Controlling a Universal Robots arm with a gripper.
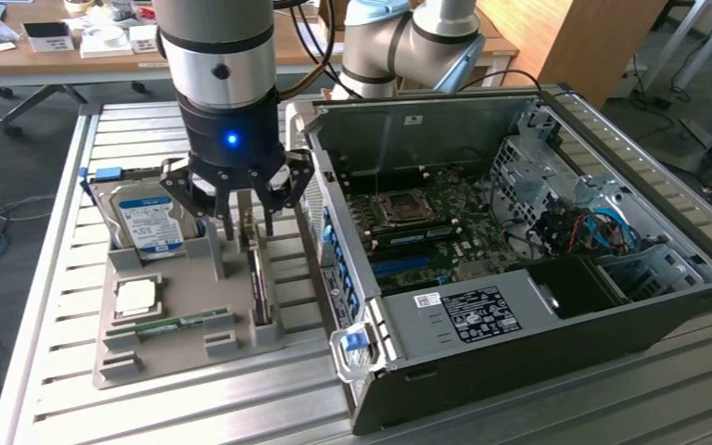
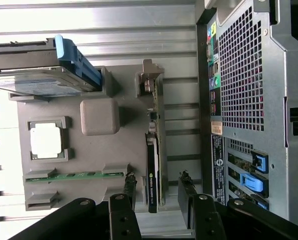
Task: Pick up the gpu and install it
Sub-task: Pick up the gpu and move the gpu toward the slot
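Gripper [image 1: 242,211] hangs spread, fingers either side of the gpu [image 1: 257,287] without pinching it, the card standing on edge in the tray [image 1: 158,362] beside the case [image 1: 554,324]: pickup not made, installation outstanding.

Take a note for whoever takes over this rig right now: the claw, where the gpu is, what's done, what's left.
Claw: open, hanging over the gpu with one finger on each side, not closed on it.
Gpu: standing on edge in the grey tray, beside the open computer case.
Done: claw lined up on the card.
Left: gpu not yet picked up, not yet installed in the case.
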